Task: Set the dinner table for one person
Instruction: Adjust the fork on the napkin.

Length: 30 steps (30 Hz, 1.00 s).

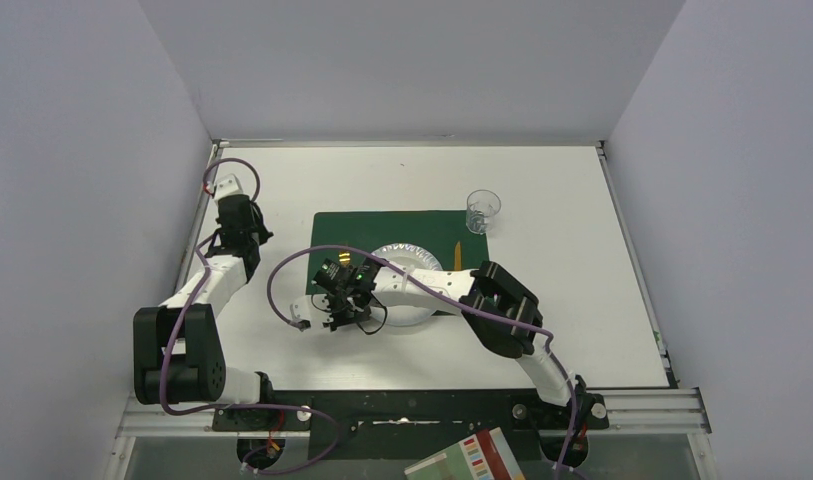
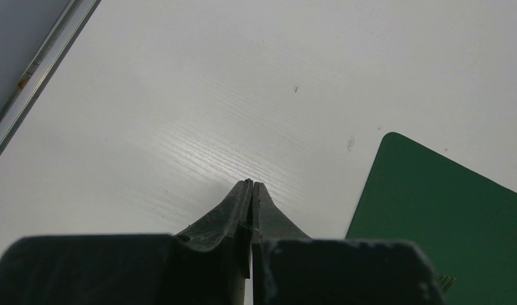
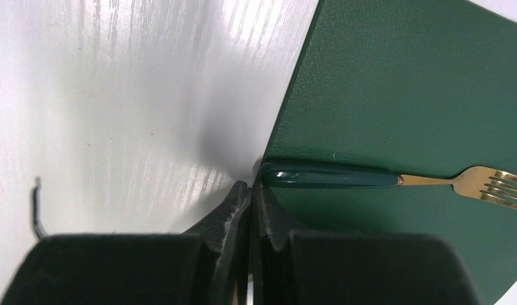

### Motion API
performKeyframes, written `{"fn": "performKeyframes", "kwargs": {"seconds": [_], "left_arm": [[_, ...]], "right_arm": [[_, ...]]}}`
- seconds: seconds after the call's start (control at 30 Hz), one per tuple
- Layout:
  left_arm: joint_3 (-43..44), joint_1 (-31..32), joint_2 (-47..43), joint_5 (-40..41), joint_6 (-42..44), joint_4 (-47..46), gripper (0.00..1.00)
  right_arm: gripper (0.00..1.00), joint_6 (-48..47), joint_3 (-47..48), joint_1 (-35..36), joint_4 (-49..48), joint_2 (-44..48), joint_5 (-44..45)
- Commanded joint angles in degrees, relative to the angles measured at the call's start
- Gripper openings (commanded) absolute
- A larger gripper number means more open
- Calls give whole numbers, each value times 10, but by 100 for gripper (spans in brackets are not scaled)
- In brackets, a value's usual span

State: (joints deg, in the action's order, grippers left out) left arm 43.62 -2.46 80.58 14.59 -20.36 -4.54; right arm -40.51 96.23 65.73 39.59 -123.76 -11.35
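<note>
Right hand (image 3: 250, 185) closed, empty, beside fork (image 3: 332, 175) handle | left hand (image 2: 251, 183) closed, empty

Colourful booklet (image 1: 469, 458), partly cropped, at bottom edge.

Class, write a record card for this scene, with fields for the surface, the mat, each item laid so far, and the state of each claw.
Surface: white dinner table
Mat: dark green placemat, flat on the table
Dish: plate on the placemat, partly hidden in the top view
Drink: clear cup at the placemat's far right corner
Cutlery: fork, green handle, gold tines, lying on the placemat
Left arm: left claw shut, over bare table
Right arm: right claw shut, empty, tips beside the fork's handle end
</note>
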Motion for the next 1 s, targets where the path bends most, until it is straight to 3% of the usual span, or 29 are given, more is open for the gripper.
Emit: {"fn": "performKeyframes", "kwargs": {"seconds": [0.0,0.97], "left_arm": [[20,-5,-4,-1,0,-7,0],[30,-8,9,-6,-3,3,0]], "right_arm": [[0,-8,19,6,-16,1,-2],[0,-11,20,7,-31,1,-13]]}}
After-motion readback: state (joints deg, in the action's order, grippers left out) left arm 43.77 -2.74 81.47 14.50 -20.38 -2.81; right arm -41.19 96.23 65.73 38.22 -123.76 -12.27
